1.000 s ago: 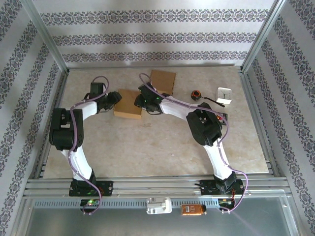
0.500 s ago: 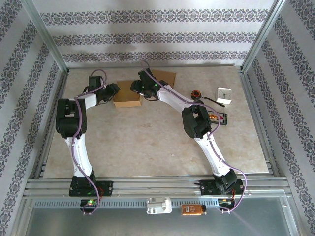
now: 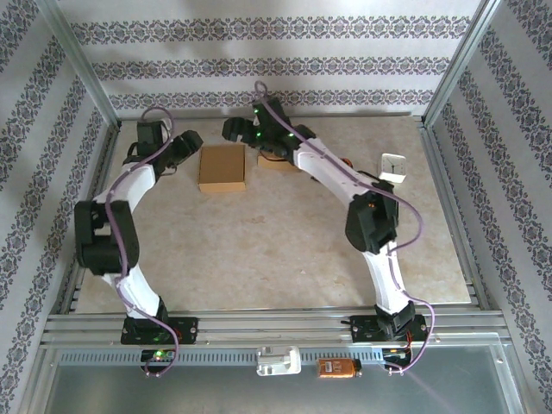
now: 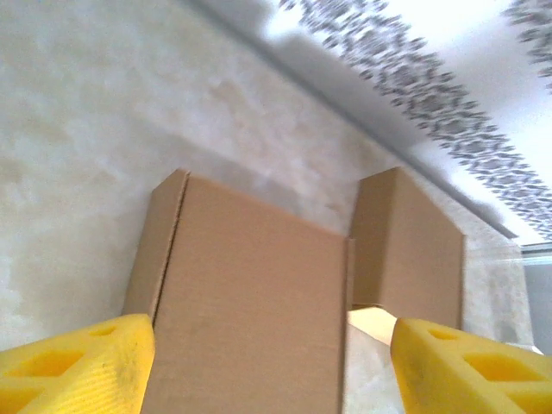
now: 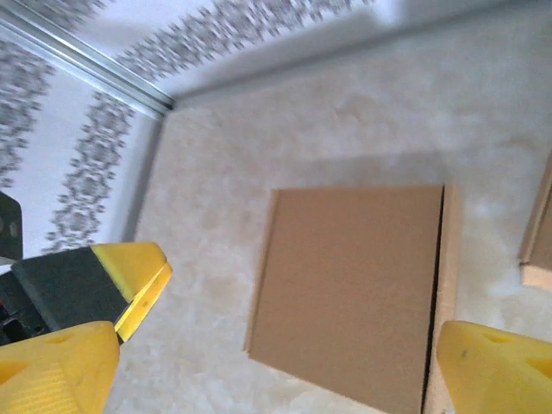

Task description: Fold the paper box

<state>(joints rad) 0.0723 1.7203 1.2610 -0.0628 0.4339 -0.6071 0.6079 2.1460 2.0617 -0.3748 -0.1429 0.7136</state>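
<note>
the paper box [image 3: 222, 168] lies flat and closed on the far part of the table [image 3: 285, 250], between the two arms. the left gripper [image 3: 190, 141] hangs just off the box's far left corner, its yellow fingers [image 4: 78, 362] spread wide with nothing between them. the right gripper [image 3: 230, 130] hovers by the far edge near the right corner, its jaws likewise apart and empty. neither seems to touch the cardboard. a second cardboard piece [image 3: 278, 160] sits just right of the box, partly under the right arm, and a small white clock [image 3: 394, 166] stands well apart on the right.

the box looks folded, so the step in hand is judged to be letting go and checking the fold. to do it well, each arm should lift away upward rather than sideways, so no finger catches the side seam [image 4: 172, 228] and pries a tucked flap out. the right arm should also clear the second piece without dragging it. if the lid springs up, a flat press along that edge would seat it; whether it is fully tucked cannot be told from here.
</note>
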